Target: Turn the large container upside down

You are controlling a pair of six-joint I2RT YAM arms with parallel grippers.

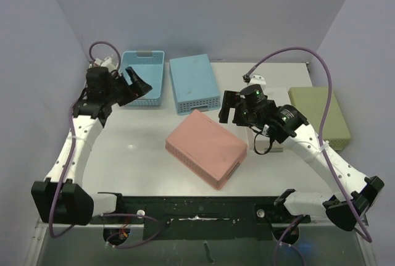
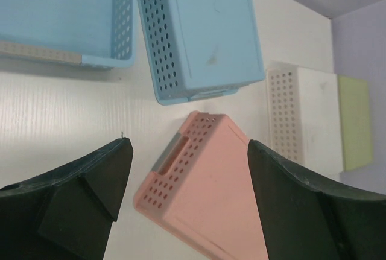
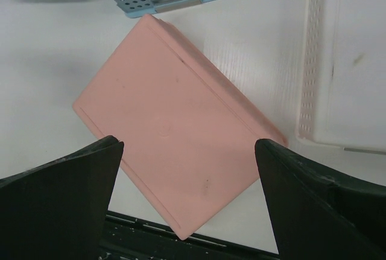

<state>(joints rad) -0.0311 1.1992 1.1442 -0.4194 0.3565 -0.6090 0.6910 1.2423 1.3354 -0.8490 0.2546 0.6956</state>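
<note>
- Large pink perforated plastic container (image 1: 207, 147): bottom-up (solid base on top, rim down), askew at centre of white table (image 1: 142, 133).
- Left gripper (image 1: 137, 82): jaws spread, nothing btwn them, near far-left corner beside open light-blue plastic basket (image 1: 148, 68).
- Right gripper (image 1: 229, 113): jaws spread wide, empty, held above pink container's far-right side.

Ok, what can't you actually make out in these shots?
- White basket: top view, the right arm covers most of it; right wrist view cuts it at the right edge.
- Pink container: bottom up in every view, so anything under it is hidden.
- Open blue basket: top view, the left gripper overlaps part of it; left wrist view crops it at the top.
</note>
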